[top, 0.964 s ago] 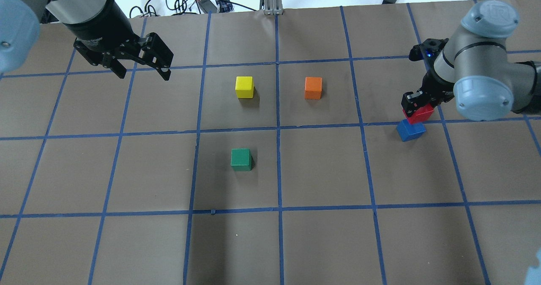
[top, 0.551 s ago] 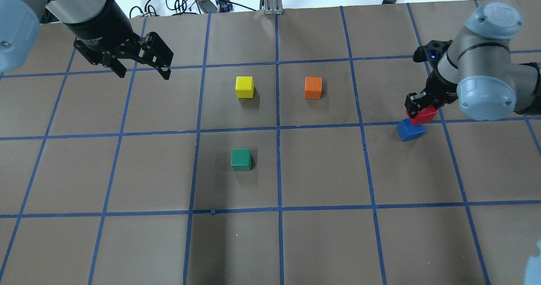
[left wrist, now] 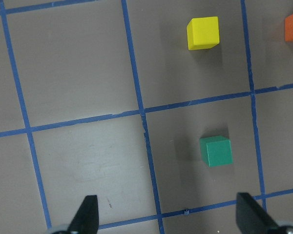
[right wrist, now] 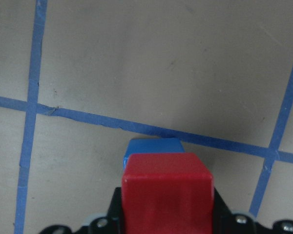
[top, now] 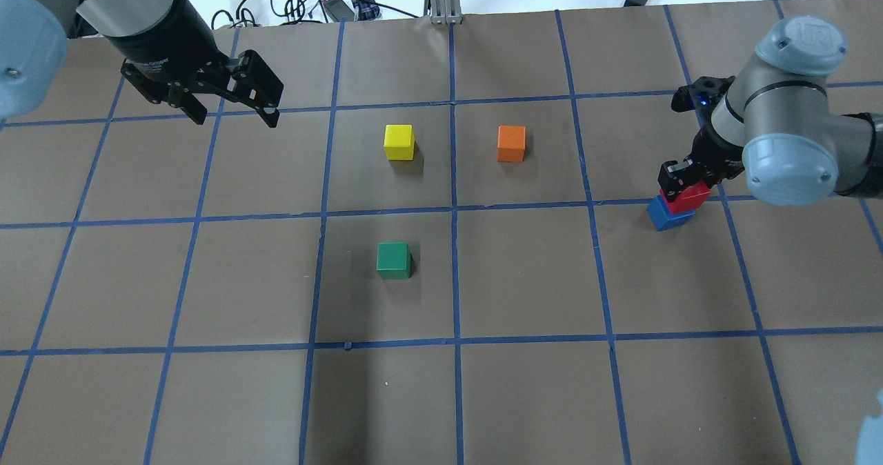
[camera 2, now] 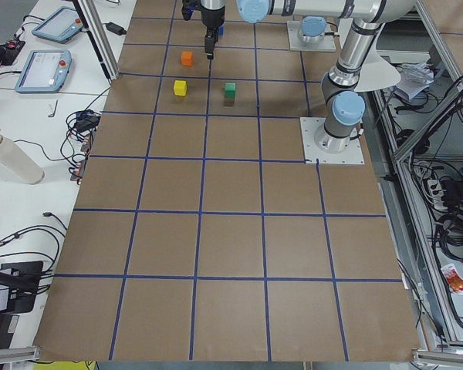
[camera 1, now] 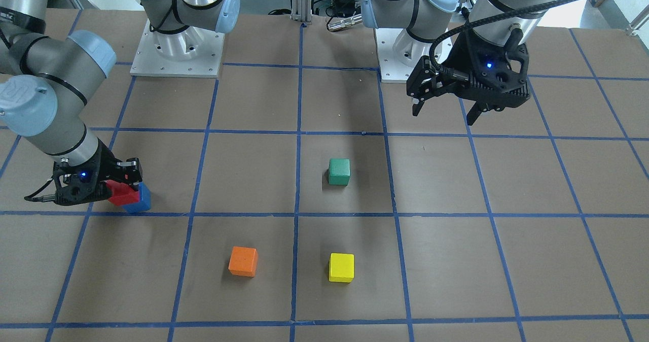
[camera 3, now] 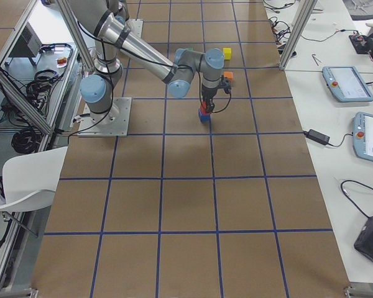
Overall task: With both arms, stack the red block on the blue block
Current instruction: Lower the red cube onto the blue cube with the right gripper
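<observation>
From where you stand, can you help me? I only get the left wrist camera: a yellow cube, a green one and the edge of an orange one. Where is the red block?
Observer: The red block is gripped in the right gripper, on the robot's right side of the table.
Visitor: Is there a blue one anywhere?
Observer: Yes, the blue block sits just beneath the red one. I cannot tell whether they touch.
Visitor: And the arm whose camera I am on?
Observer: Its left gripper hangs open and empty above the table, far from those two blocks.
</observation>
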Motion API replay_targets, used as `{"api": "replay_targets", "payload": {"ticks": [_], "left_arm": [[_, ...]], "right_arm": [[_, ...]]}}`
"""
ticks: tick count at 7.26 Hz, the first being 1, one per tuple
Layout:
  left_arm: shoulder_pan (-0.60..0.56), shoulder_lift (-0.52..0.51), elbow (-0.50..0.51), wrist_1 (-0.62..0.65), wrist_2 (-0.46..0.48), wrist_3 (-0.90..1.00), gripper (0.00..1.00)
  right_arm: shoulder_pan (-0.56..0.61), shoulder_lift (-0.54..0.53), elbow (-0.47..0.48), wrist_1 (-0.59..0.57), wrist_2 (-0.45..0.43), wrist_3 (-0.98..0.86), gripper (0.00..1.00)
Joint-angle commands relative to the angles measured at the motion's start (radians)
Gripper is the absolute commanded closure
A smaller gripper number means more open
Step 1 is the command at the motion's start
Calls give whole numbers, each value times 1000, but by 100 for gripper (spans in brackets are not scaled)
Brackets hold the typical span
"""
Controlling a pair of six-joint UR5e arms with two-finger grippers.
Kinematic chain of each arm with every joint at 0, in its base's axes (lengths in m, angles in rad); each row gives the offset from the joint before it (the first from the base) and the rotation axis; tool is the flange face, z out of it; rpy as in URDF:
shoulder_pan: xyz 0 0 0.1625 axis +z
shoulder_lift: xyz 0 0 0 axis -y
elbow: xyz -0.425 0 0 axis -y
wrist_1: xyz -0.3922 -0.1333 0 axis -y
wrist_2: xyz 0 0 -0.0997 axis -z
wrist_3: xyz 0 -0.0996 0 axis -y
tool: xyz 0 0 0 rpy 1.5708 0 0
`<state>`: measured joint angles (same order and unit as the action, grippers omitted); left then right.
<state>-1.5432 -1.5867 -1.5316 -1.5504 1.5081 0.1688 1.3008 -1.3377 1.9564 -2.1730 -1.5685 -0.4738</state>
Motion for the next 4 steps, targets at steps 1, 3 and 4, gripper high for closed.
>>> {"api": "replay_targets", "payload": {"ticks": [1,3,4], "left_arm": [[0,-1,1,1,0,0,0],[-2,1,-1,1,0,-2,0],[-2,1,-1,1,0,0,0]], "right_arm": [[0,0,6,-28,-7,-2,98],[0,0,7,-28,-5,1,1],[0,-1,6,-24,-7,6,0]]}}
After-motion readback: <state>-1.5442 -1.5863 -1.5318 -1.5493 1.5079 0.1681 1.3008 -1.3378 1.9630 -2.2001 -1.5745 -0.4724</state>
